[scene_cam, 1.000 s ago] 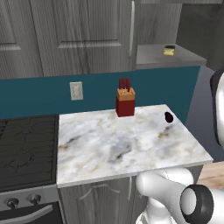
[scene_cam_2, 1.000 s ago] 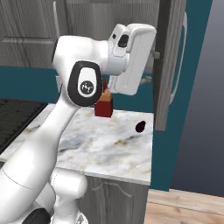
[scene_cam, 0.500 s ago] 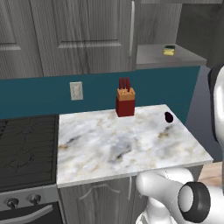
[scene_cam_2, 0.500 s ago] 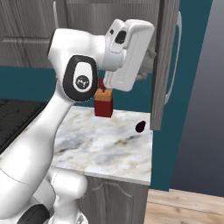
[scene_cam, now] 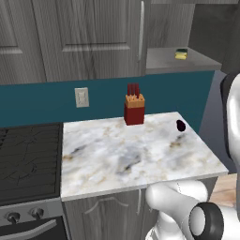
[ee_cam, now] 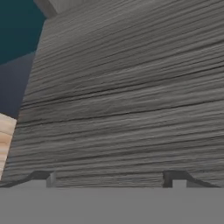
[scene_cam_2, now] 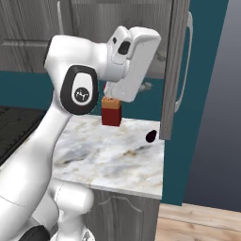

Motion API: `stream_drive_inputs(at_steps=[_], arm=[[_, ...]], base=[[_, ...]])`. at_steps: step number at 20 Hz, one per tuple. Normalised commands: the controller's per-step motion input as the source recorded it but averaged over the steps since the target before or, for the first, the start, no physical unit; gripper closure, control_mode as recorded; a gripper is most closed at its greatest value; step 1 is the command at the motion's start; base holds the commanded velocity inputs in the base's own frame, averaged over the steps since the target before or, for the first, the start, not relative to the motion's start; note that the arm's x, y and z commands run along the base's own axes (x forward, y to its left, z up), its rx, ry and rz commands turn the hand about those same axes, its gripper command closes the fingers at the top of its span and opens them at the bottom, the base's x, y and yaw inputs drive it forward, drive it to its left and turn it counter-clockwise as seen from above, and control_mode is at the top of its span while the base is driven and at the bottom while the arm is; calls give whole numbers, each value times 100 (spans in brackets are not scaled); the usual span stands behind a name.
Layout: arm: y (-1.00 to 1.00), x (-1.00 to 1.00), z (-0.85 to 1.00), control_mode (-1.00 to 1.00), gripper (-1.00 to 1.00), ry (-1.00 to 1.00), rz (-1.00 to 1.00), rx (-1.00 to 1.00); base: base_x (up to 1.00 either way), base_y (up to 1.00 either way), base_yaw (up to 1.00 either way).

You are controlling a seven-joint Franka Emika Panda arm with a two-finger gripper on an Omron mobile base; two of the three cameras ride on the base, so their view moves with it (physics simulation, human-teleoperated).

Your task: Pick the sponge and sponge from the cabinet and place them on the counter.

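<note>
Sponge (scene_cam: 181,54) on the cabinet shelf (scene_cam: 164,61) looks soft, light; I'd pinch its long sides; claw (ee_cam: 111,177) spread wide, empty.

A rectangular yellow sponge with a dark green top (scene_cam: 181,54) lay flat on the grey shelf (scene_cam: 164,61) of the cabinet, at the upper right of the left base view, near the shelf's back right part. The dark grey wood-grain cabinet (scene_cam: 89,37) filled the top of that view, one tall panelled door shut with a thin silver bar handle (scene_cam: 141,30) along its right edge. In the right base view another door (scene_cam_2: 175,66) stood swung out, seen nearly edge-on at upper right. The white-and-grey marble counter (scene_cam: 117,157) with tan veining spread flat across the middle of the left base view.
</note>
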Motion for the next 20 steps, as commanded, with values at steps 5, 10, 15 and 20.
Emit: stream_drive_inputs(at_steps=[5, 10, 15, 20], arm=[[21, -20, 0, -100, -100, -9, 3, 16], [20, -24, -5, -100, -100, -10, 3, 19], [29, -34, -18, -100, -100, -10, 3, 18], [47, -40, -30, -100, -100, -12, 1, 16]], base=[[0, 0, 0], [0, 0, 0], [0, 0, 0], [0, 0, 0]])
